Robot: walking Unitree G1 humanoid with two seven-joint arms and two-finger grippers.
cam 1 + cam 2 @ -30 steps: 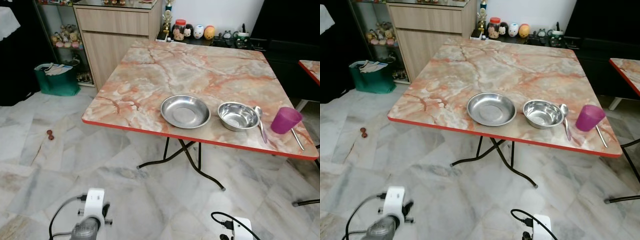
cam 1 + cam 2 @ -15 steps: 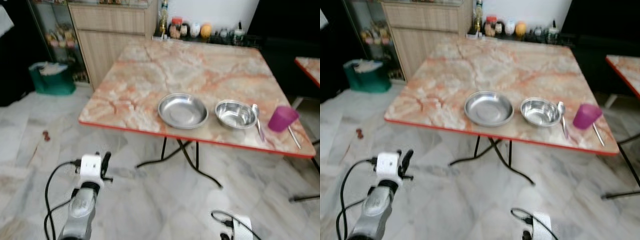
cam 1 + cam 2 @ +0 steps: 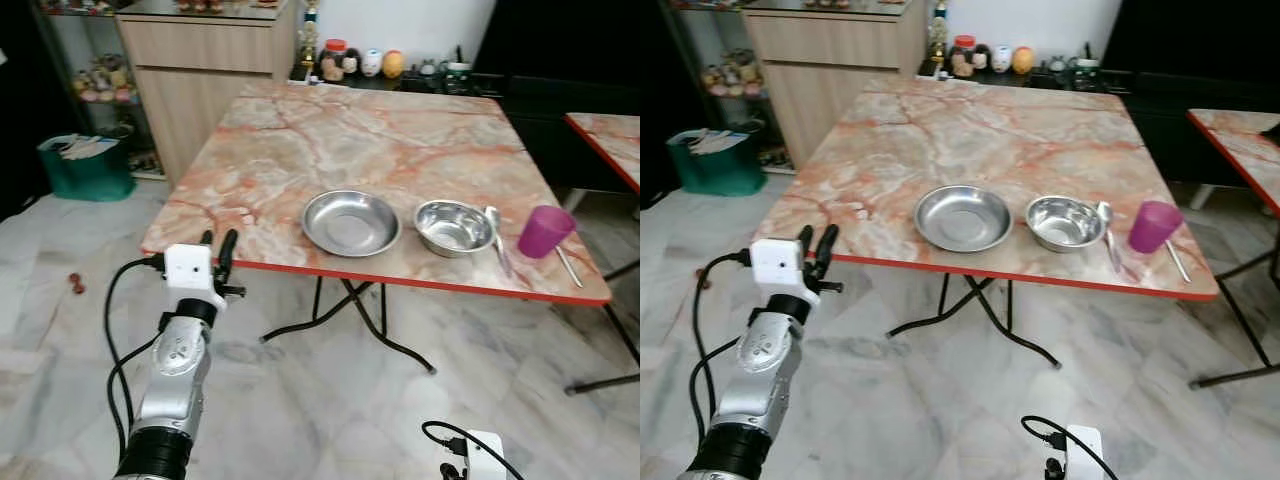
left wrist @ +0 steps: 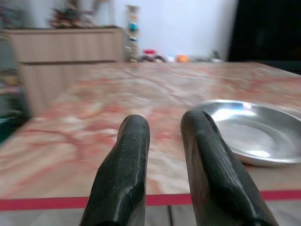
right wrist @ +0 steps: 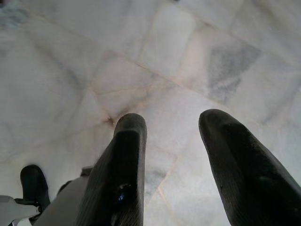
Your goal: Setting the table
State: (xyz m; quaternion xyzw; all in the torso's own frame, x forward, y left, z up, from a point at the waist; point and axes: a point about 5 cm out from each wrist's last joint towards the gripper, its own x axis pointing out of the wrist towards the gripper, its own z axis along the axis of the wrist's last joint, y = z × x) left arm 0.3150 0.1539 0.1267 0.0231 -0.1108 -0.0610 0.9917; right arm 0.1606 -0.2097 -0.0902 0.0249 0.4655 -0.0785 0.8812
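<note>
A round steel plate [image 3: 351, 222] lies near the front edge of the marble table [image 3: 330, 140]. To its right stand a steel bowl [image 3: 453, 227], a spoon [image 3: 496, 238], a purple cup [image 3: 545, 231] and a thin metal stick [image 3: 566, 266]. My left gripper [image 3: 218, 247] is raised at the table's front left corner, a little higher than the top. It is open and holds nothing, and its fingers [image 4: 131, 150] point across the top toward the back of the table. My right gripper [image 5: 171, 122] hangs low over the floor, open and empty.
Black folding legs [image 3: 350, 310] stand under the table. Behind it are a wooden cabinet [image 3: 200, 60] and a low shelf of figurines [image 3: 370, 65]. A green bag [image 3: 85, 165] sits at the left and a second table [image 3: 605, 140] at the right.
My left arm has risen from the bottom of the view to the table's front left edge. The camera has shifted; the tableware has not moved.
</note>
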